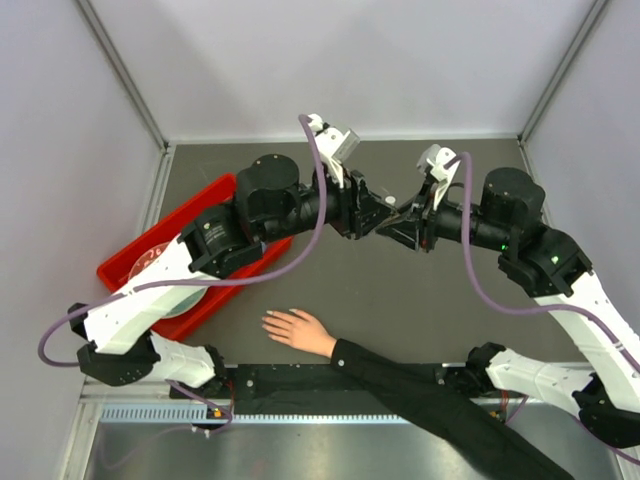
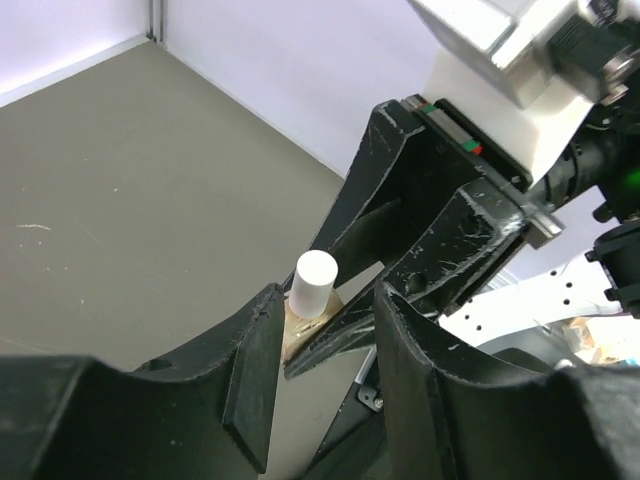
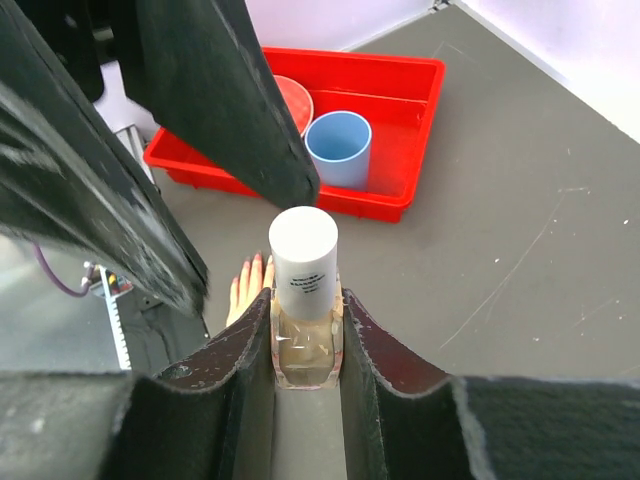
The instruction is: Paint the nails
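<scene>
My right gripper (image 3: 305, 300) is shut on a small clear polish bottle (image 3: 305, 350) with a white cap (image 3: 303, 258), held upright in mid-air. My left gripper (image 2: 328, 300) faces it with its jaws apart, and the cap (image 2: 314, 283) stands just past its fingertips, untouched. In the top view the two grippers, left (image 1: 375, 215) and right (image 1: 402, 222), meet tip to tip above the table's middle. The flesh-toned hand (image 1: 297, 330) with a black sleeve lies flat near the front edge. Its nails (image 3: 245, 266) show pinkish below the bottle.
A red tray (image 1: 222, 190) sits at the left, partly under the left arm. It holds a blue cup (image 3: 338, 148) and a red bowl (image 3: 296, 100). The black sleeve (image 1: 420, 385) runs slantwise across the front edge and out of the top view at the bottom right.
</scene>
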